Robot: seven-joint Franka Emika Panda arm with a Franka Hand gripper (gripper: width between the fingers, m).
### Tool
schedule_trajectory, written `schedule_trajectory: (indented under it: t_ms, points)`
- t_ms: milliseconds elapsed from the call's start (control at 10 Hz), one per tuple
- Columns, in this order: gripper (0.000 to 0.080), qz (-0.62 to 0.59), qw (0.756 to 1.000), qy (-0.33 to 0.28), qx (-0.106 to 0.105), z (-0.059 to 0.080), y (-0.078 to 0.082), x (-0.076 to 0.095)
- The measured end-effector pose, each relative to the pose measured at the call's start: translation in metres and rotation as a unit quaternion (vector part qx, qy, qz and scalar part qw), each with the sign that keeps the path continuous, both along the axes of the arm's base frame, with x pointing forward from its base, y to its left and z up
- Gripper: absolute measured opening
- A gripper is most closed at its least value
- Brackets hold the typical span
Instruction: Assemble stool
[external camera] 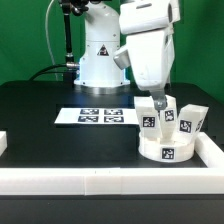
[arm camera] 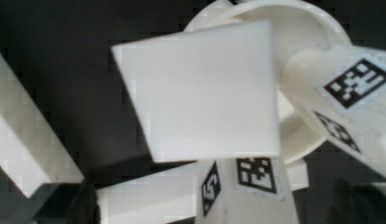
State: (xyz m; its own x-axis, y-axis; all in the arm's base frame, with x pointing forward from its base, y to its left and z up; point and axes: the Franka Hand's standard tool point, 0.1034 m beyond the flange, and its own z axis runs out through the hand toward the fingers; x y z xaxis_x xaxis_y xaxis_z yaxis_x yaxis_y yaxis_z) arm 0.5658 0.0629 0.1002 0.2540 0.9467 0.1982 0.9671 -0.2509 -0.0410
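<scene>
Exterior view, read from its left to its right.

- Black table, with a white border rail along the near edge; a short stub of rail shows at the far left.
- Marker board lies flat on the table left of centre, its right end reaching right up to the first leg in the view.
- White robot base stands behind the board. The arm reaches down to the right of it.
- Gripper: claw pointing down with the fingers spread wide and nothing seen pinched. It hangs right over the cluster of stool parts, at the tops of the legs. Whether a fingertip touches a leg cannot be told.
- First leg: upright and tagged, just under the claw on the left side as seen in this view.
- Second leg: upright, just beside the first and directly below the claw.
- Seat disc: round and white, tag on its front wall, resting on the table below and in front of the legs. It sits close inside the corner of the rail.
- Third leg: tilted outward, to the right of the claw and clear of it.

Wrist view:
- A blocky leg shows a blank white face very close to the camera. Which of the three it is cannot be told.
- The seat disc's curved rim lies behind it, with a tagged leg alongside.
- The rail runs along one side.
- Fingertips are not clearly made out in this view.
</scene>
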Motion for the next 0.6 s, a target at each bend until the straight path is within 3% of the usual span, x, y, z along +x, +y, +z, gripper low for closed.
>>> schedule_trajectory:
  t_ms: [300, 600]
  points:
    - [0.0649, 0.083, 0.996, -0.017, -0.002, -0.0022, -0.0032, -0.0004]
    - [0.0649, 0.08, 0.997, -0.017, -0.002, -0.0051, -0.0061, -0.0008]
